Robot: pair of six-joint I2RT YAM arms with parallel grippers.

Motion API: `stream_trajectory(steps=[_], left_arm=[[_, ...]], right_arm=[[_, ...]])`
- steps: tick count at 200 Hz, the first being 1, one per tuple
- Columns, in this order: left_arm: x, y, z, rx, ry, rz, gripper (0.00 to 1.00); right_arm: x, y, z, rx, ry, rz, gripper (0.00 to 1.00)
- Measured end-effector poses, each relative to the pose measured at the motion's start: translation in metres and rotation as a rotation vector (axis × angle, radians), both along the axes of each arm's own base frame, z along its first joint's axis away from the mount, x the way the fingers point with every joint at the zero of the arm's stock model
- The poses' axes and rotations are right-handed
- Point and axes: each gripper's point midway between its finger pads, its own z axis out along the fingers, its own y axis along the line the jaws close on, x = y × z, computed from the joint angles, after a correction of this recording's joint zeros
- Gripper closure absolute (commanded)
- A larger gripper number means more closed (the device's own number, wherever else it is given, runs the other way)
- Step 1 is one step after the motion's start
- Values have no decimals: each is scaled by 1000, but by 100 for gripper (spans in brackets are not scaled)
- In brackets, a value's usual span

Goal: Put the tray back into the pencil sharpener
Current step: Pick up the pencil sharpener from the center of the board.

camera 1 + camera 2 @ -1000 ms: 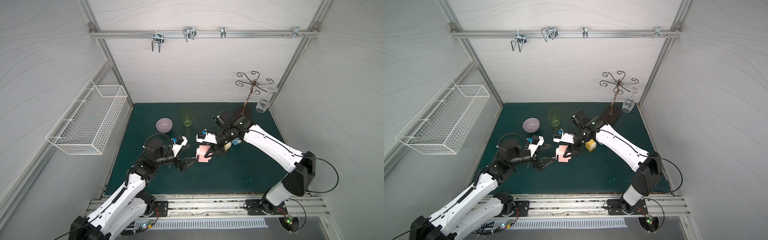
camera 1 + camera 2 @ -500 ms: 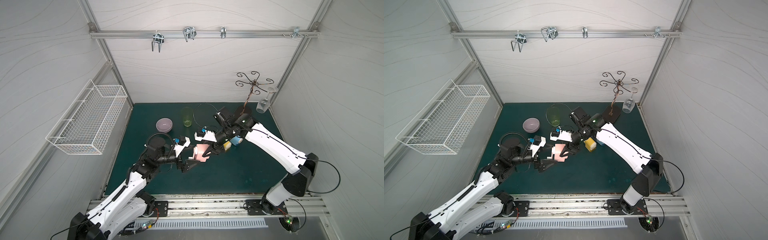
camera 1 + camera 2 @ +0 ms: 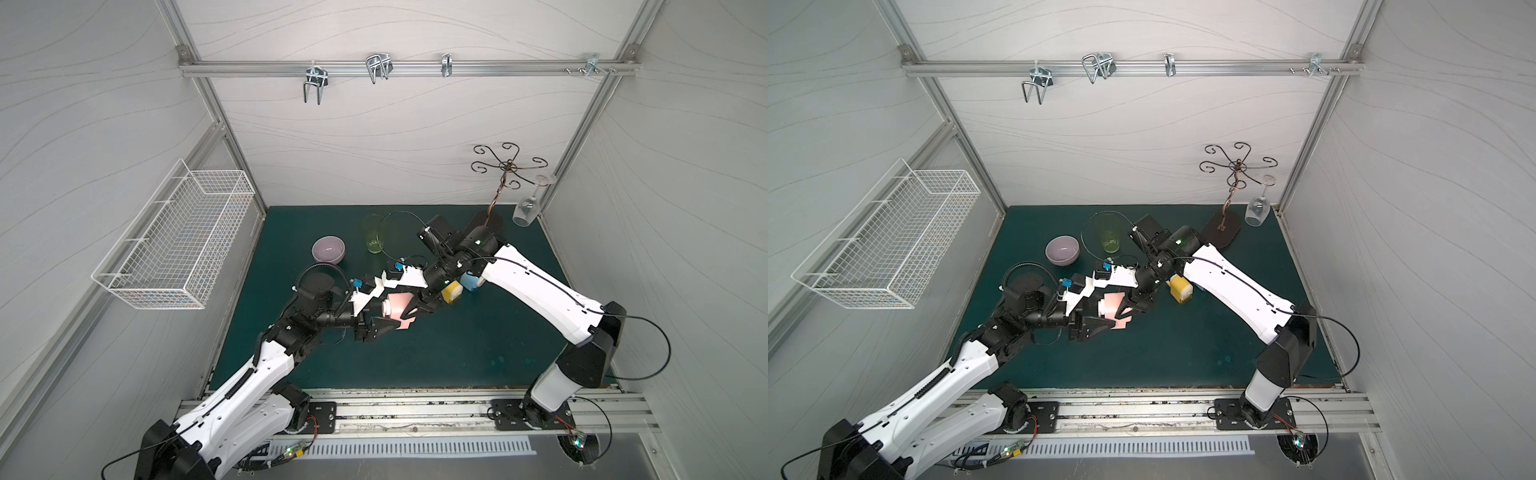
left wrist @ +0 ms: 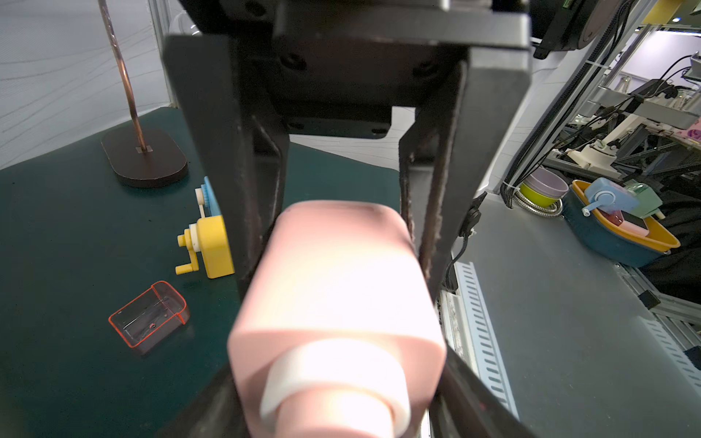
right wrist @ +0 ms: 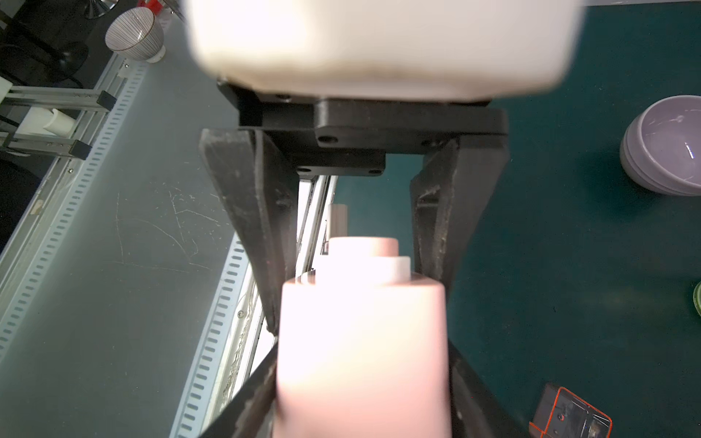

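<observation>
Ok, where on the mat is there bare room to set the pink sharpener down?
Freest: the front strip of mat along the rail. Also the left rear corner behind the purple bowl. Crowded: mid-mat, where left gripper and right gripper hold the pink sharpener, beside the yellow sharpener and loose tray.

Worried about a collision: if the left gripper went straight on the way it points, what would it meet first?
The pink pencil sharpener between its jaws; just beyond, probably the right gripper holding the other end.
</observation>
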Motion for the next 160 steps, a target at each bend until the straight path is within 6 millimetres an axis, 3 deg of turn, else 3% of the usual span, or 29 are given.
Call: stream_trajectory(steps=[39, 58, 70, 94, 141, 160], left_arm=[[-3, -1, -1, 9, -2, -18, 47], [-3, -1, 1, 8, -15, -21, 59], [-3, -1, 1, 9, -20, -22, 70], [-3, -1, 0, 13, -28, -23, 100], [2, 2, -3, 37, -59, 14, 100], [6, 5, -5, 44, -75, 54, 100]], right_arm=[[-4, -2, -3, -27, -10, 11, 89], [-4, -2, -2, -28, -15, 10, 86], [-4, -2, -2, -30, -18, 9, 77], [-3, -2, -2, -31, -25, 7, 48], [15, -10, 6, 44, -64, -84, 22], [33, -28, 16, 105, -95, -191, 19]])
